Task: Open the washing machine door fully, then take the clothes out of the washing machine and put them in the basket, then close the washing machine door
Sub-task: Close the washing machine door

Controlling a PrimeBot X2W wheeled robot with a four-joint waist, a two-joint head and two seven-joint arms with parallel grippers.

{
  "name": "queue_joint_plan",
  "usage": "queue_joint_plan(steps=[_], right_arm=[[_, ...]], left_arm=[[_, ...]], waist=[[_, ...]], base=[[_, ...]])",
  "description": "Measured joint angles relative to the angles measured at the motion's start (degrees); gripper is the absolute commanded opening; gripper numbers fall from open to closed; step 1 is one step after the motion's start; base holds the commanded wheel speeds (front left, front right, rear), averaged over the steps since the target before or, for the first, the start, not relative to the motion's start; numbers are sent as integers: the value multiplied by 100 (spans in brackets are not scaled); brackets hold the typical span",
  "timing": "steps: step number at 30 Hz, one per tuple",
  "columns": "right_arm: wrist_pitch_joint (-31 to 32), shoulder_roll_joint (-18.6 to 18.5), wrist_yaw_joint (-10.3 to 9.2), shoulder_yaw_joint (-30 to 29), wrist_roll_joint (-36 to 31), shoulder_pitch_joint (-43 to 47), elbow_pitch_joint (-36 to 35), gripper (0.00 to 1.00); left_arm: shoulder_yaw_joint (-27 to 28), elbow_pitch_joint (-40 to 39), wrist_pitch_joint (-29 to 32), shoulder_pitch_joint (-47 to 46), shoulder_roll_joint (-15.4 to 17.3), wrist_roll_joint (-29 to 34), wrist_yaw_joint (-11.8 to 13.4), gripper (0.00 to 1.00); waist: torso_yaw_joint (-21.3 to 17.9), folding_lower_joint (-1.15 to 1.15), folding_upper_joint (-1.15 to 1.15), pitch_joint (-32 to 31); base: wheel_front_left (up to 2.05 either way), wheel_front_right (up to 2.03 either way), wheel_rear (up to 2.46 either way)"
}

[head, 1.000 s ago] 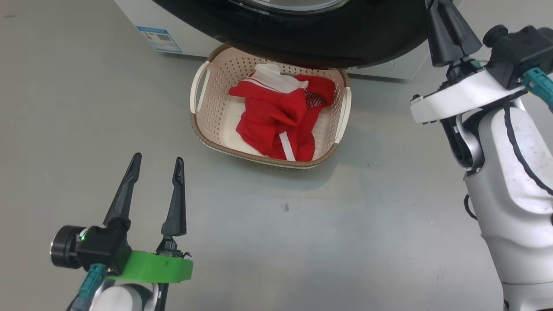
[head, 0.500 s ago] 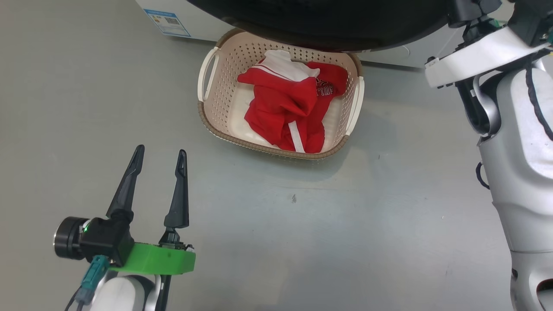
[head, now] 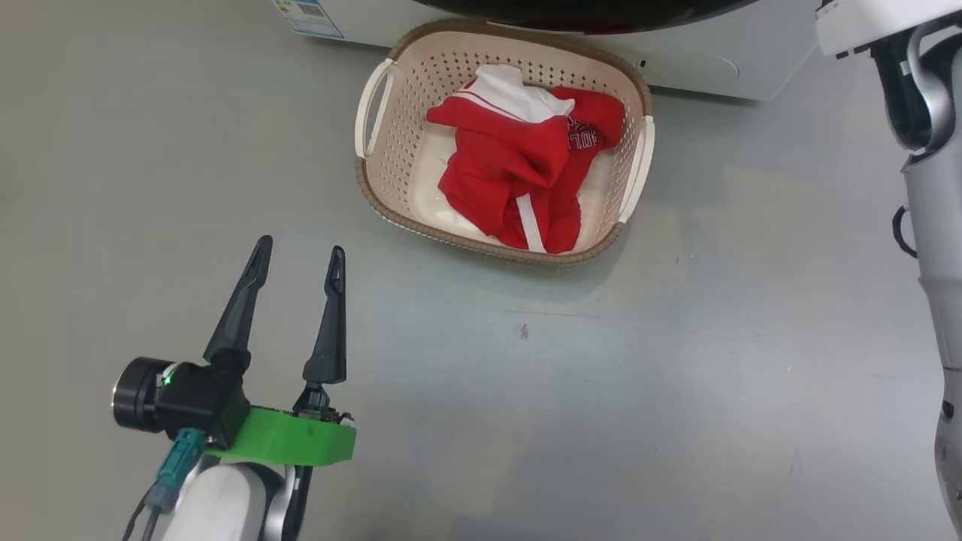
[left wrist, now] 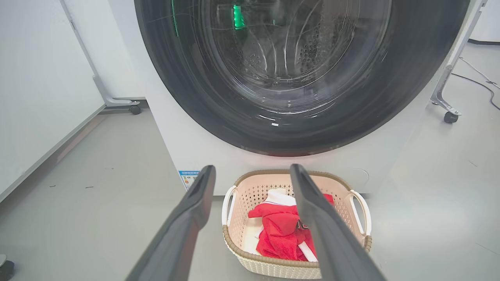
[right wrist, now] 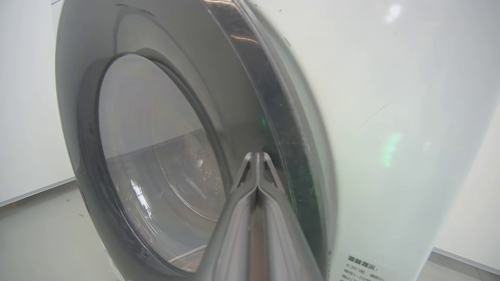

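Swung in toward the washing machine (head: pixel 721 64) over the last second, to judge by the washing machine door (head: pixel 601 13): then overhanging the far rim of the basket (head: pixel 451 60), now clear of it and reduced to a black arc along the top edge of the head view. Allow, too, for a head camera tipped meanwhile, shifting the whole picture. At lower left, left gripper (head: pixel 299 246) hovering over bare floor (head: pixel 676 376), well apart from the basket, jaws spread wide and holding nothing. Further right, the clothes (head: pixel 526 161) heaped red and white inside the basket, itself standing on the floor just before the machine's white front. Seen along the left wrist, door apparently lying flat or nearly flat against that front, drum visible through the glass with nothing red behind it. At far right, pale right arm (head: pixel 932 195) reaching up out of the head view; in its own wrist view, right gripper (right wrist: pixel 257 155) with jaws clenched together on nothing, tips at the door's dark rim, contact impossible to confirm. Judged, then: emptying done, last step under way, closing the door. Next, probably, press on steadily at the rim rather than the glass until latched, then draw back; latched or not, cannot tell yet.
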Motion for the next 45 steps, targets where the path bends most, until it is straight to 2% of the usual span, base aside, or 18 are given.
queue_joint_plan(steps=[12,28,38,43,44,45], right_arm=[[-130,-111,48,-81,-38,-416,379,0],[-287,229,49,-65,478,-446,865,0],[-387,274,49,23,637,207,910,0],[-405,417,49,71,725,777,913,0],[-405,446,49,68,761,892,913,3],[-405,466,49,66,792,1007,913,33]], left_arm=[[-31,118,-15,-74,-29,0,-29,100],[63,180,-15,-172,-45,11,-46,100],[147,220,-15,-172,-48,87,-44,100],[253,222,-15,-171,-48,101,-40,100],[257,221,-15,-170,-48,118,-40,100],[264,221,-15,-169,-48,142,-40,100]], waist=[[63,0,0,24],[-21,0,0,-145],[-181,0,0,-397],[-271,0,0,-557],[-290,0,0,-590],[-311,0,0,-624]], base=[[0,0,0],[0,0,0],[0,0,0],[0,0,0],[0,0,0],[0,0,0]])
